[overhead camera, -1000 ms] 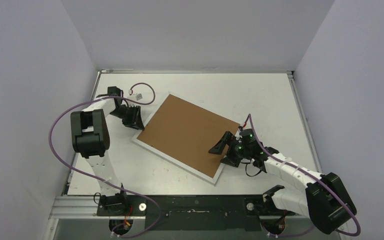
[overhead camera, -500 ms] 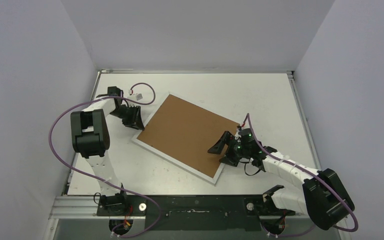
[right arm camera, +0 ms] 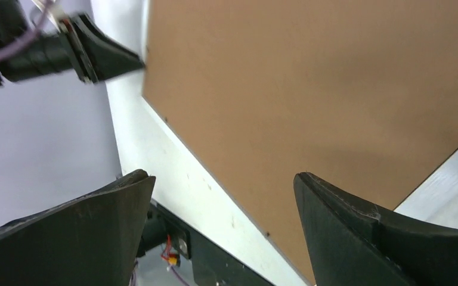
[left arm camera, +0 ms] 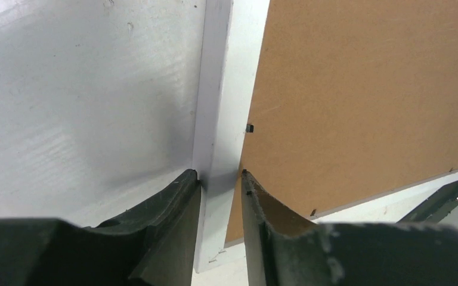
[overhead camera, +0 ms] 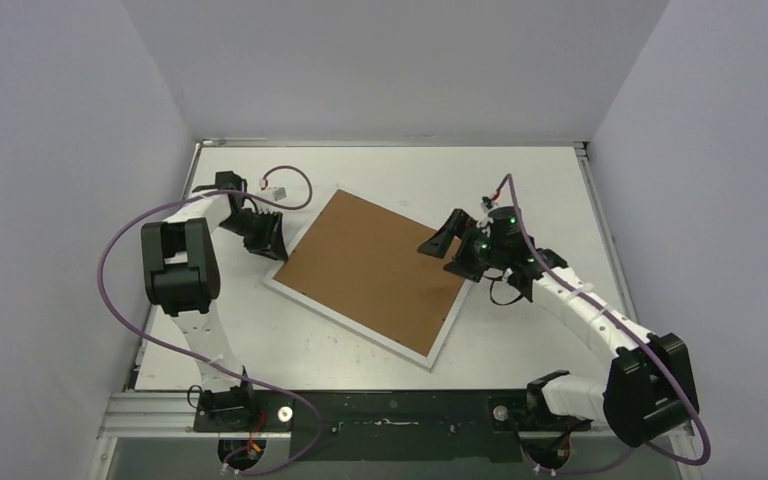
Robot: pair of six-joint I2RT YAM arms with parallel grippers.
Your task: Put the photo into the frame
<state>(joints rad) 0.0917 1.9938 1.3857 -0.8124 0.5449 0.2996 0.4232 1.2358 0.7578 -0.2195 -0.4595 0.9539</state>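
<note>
A: Biggest first. What's on the table (overhead camera: 530,180)?

B: The frame (overhead camera: 368,270) lies flat near the middle of it, turned at a slant to the table edges. It's back side up, so the brown board (left arm camera: 364,89) shows with the thin white rim around it.

A: Your left gripper (left arm camera: 219,177)?

B: Clenched on the frame. It's at the frame's left edge, by the near-left corner, with the white rim pinched between my fingers (left arm camera: 176,202) — one against the outer side down at table level, the other at the inner edge where the board begins.

A: And the right gripper (right arm camera: 223,179)?

B: Released, jaws spread wide, nothing between them. It hangs over the frame's right-hand corner, and its wrist view looks down across the board. Neither fingertip touches the board.

A: Anything small?

B: One little black tab (left arm camera: 250,128) sits at the board's edge, just beyond my left fingertips — the tab's type is too small to tell.
</note>
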